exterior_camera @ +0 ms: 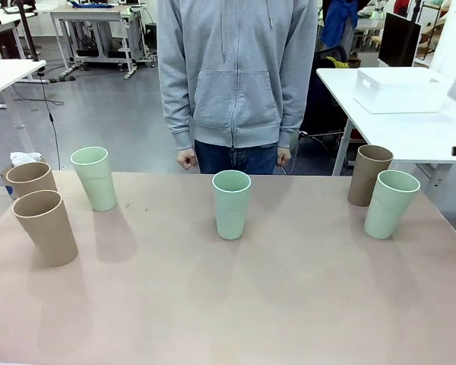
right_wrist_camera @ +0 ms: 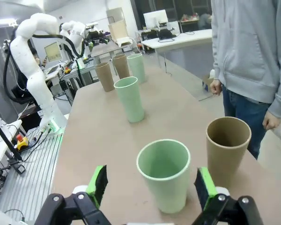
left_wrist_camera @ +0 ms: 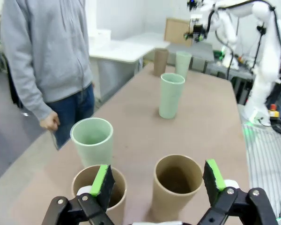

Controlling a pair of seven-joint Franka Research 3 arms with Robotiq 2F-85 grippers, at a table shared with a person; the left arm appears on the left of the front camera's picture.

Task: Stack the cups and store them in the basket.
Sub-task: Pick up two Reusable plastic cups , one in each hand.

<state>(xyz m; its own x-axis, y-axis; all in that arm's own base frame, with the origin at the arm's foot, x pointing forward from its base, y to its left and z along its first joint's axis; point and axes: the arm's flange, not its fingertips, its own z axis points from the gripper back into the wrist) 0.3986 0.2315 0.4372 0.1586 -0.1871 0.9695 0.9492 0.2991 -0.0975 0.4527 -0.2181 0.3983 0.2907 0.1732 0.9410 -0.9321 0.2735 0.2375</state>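
six cups are seen upright and apart from one another on the brown table (exterior_camera: 235, 304), each standing singly. at the robot's left, a near tan cup (exterior_camera: 45, 226) is set closest to the robot, a far tan cup (exterior_camera: 30, 179) just behind it, and a left mint cup (exterior_camera: 93, 177) beside that. a centre mint cup (exterior_camera: 232, 204) is placed alone in the middle, before the person (exterior_camera: 235, 76), whose hands are hung at the sides. at the right, a right tan cup (exterior_camera: 369, 175) and a right mint cup (exterior_camera: 391, 203) are stood just beside each other. the basket (exterior_camera: 399, 90) is seen on a white side table (exterior_camera: 380, 129) at the far right, well apart from the cups. the left gripper (left_wrist_camera: 158, 178) is held beside the two tan cups, out past the left end, jaws wide apart, nothing gripped. the right gripper (right_wrist_camera: 151, 183) is held off to the right of the right mint cup, jaws likewise spread, nothing gripped.
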